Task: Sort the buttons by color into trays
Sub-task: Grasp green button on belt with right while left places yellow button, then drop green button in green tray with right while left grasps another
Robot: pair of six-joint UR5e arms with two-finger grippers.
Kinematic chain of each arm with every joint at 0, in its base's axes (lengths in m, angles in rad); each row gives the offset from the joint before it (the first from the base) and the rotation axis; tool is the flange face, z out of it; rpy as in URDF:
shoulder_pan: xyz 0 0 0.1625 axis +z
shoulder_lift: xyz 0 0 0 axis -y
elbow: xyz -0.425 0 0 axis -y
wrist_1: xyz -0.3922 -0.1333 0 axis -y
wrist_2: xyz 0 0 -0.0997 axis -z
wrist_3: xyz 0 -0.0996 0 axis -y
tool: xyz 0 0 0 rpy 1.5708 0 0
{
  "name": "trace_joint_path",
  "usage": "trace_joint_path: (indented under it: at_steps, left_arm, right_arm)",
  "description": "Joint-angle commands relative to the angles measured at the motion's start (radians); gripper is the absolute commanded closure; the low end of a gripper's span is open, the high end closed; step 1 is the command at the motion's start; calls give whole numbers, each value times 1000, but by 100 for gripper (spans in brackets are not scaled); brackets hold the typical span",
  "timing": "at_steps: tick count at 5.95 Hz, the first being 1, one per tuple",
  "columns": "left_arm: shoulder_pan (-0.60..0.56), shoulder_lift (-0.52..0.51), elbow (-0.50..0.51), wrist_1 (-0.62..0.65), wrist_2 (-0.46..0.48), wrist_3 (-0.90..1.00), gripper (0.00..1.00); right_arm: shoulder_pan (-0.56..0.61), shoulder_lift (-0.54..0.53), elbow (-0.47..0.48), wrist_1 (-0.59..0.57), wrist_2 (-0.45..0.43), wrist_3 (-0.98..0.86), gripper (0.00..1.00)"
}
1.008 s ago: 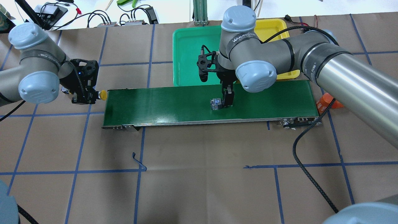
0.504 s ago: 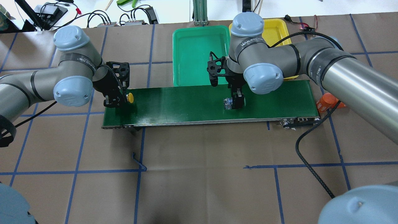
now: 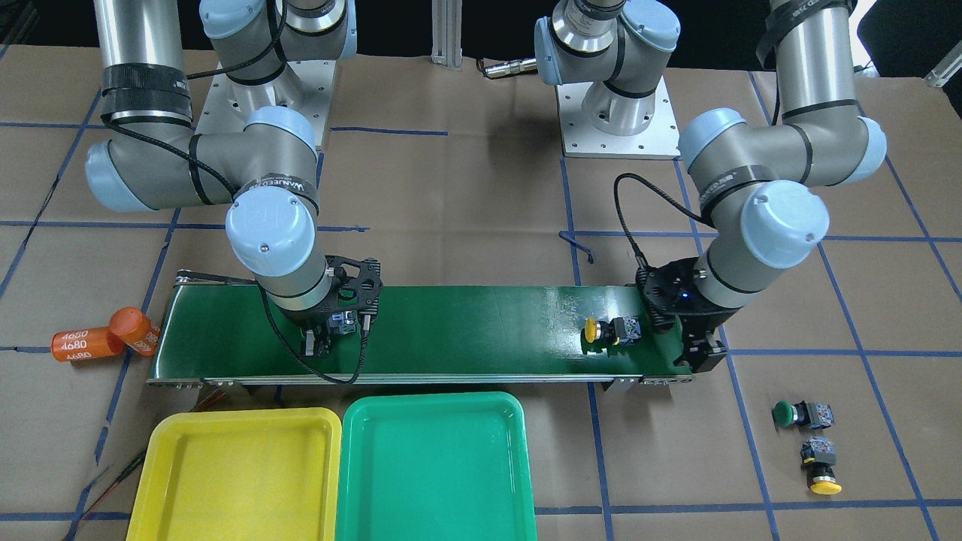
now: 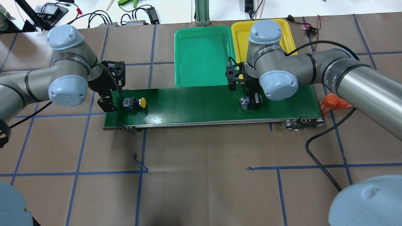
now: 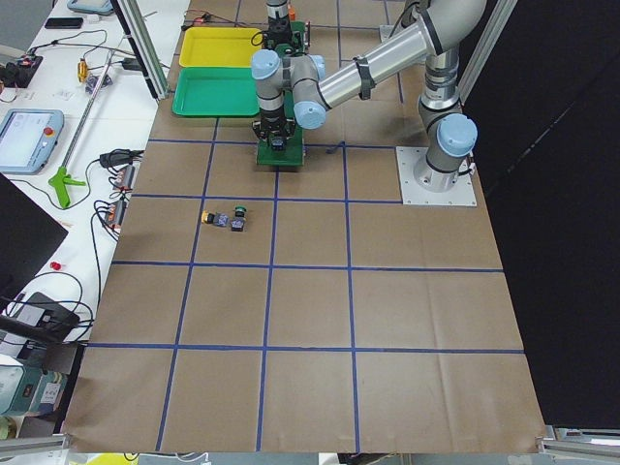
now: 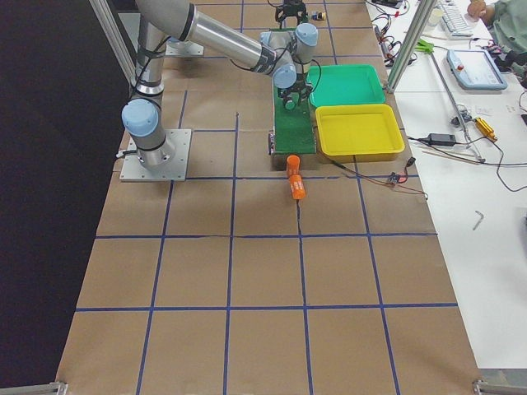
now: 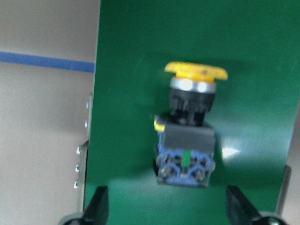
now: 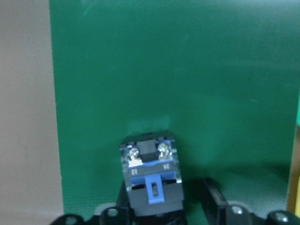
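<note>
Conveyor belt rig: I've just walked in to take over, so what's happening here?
The right gripper is closing on one button, cap hidden, at the belt's tray end. The left gripper, jaws open, sits behind a yellow button lying loose at the belt's other end. A green button and a second yellow button wait on the table. The green tray and yellow tray hold none yet.

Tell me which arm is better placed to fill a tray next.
Right arm: the right gripper is closing on a button near the trays; the left gripper is open, far from them.
</note>
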Motion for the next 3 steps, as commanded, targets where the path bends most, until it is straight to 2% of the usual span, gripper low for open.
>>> trace_joint_path:
  at_steps: [1, 3]
  left_arm:
    - [152, -46, 109, -13, -4, 91, 2]
    - [164, -184, 236, 2, 2, 205, 2]
  right_arm:
    - [-36, -28, 0, -1, -35, -42, 87]
    - [-99, -78, -22, -3, -30, -98, 87]
